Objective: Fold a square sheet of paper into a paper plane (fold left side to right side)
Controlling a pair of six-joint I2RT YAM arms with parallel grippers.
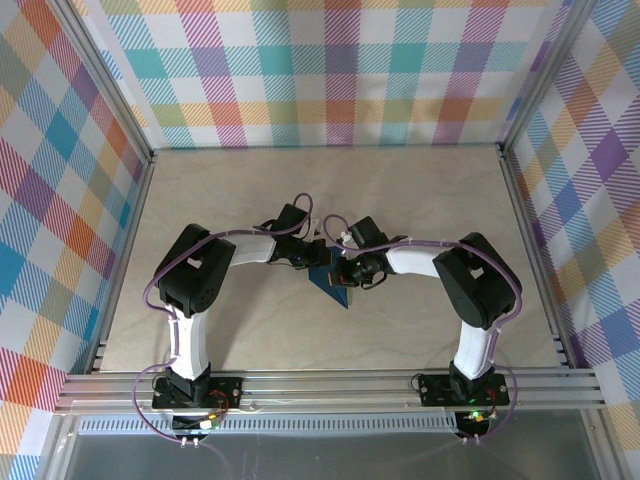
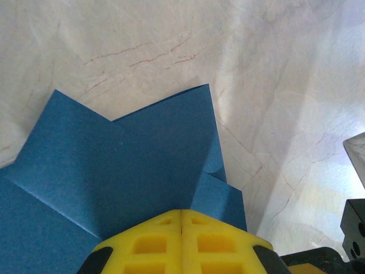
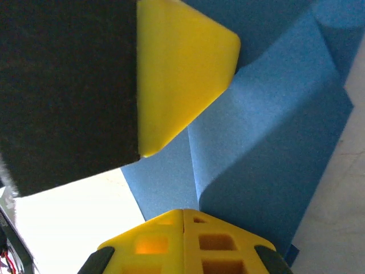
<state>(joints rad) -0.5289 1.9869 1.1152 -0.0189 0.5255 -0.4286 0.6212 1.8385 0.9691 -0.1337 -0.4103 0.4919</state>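
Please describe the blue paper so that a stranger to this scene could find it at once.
On the pale marble table, look at the middle, where both arms meet. The paper is held there between their yellow fingers. It alone is dark blue, thin and creased.

We've got the left gripper (image 1: 316, 256) and right gripper (image 1: 340, 270) nose to nose at mid-table, crowding over the paper (image 1: 332, 286), so there's no way through between them. The left arm (image 1: 195, 278) and right arm (image 1: 470, 275) bow outward and fence off the near half. Beyond them the table (image 1: 330, 185) lies open up to the back wall (image 1: 330, 80). The side walls (image 1: 60, 200) hem us in.
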